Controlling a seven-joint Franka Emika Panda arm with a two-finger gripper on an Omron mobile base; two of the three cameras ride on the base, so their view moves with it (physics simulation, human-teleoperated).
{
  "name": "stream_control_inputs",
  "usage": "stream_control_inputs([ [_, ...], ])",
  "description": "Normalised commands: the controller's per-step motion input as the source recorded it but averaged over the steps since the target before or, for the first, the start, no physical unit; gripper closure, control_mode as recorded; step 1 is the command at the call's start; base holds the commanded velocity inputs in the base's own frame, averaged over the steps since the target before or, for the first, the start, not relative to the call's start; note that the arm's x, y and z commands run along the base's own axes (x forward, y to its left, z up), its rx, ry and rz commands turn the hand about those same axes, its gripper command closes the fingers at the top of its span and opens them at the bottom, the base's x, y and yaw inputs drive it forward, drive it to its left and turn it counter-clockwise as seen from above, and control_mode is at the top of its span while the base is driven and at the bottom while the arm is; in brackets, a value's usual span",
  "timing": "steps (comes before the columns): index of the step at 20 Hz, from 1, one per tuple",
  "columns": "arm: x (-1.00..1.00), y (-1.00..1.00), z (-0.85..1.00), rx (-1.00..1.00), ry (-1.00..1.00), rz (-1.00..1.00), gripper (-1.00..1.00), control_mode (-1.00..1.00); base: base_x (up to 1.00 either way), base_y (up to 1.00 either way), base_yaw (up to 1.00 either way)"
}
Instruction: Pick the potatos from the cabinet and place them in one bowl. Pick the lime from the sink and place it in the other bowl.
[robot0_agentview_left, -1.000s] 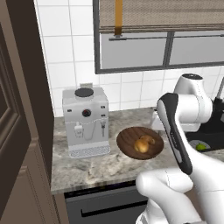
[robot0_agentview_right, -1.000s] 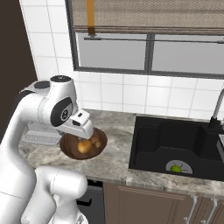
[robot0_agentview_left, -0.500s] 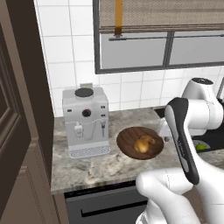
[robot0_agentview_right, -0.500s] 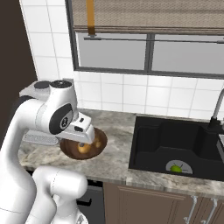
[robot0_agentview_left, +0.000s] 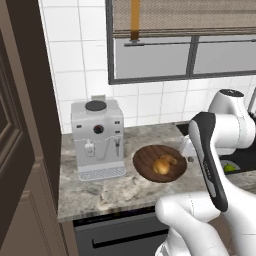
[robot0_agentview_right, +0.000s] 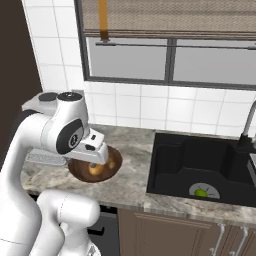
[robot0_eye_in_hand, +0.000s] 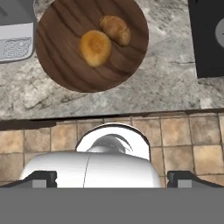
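Note:
Two golden-brown potatos (robot0_eye_in_hand: 95, 47) (robot0_eye_in_hand: 115, 29) lie side by side in the wide wooden bowl (robot0_eye_in_hand: 65, 65) on the counter; they also show in the bowl (robot0_agentview_left: 150, 172) as a potato lump (robot0_agentview_left: 163, 165). My gripper (robot0_eye_in_hand: 111, 178) hangs open and empty above the counter's front edge, just on the near side of the bowl, its two fingertips (robot0_eye_in_hand: 41, 177) far apart. The lime (robot0_agentview_right: 201, 192) rests on the drain of the black sink (robot0_agentview_right: 170, 165). The dark cabinet (robot0_agentview_left: 20, 150) stands at the far left with its door swung open. The other bowl is out of view.
A grey coffee machine (robot0_agentview_left: 97, 137) stands left of the bowl, close to the cabinet. A curved steel tap (robot0_agentview_right: 247, 125) rises at the sink's right side. Tiled wall and a window run behind the counter. Bare marble counter (robot0_agentview_right: 132, 175) lies between bowl and sink.
My arm has swung a little to the right, toward the sink side, with the hand still beside the bowl. The gripper stays open; the potatos and lime have not moved.

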Motion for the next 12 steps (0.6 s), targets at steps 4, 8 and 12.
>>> stream_control_inputs([
  [4,0.00,0.00,0.00,0.00,0.00,0.00,-1.00,1.00,-0.29,-0.55,0.00],
  [8,0.00,0.00,0.00,0.00,0.00,0.00,-1.00,1.00,-0.29,-0.80,0.00],
  [12,0.00,0.00,0.00,0.00,0.00,0.00,-1.00,1.00,-0.15,-0.77,0.00],
])
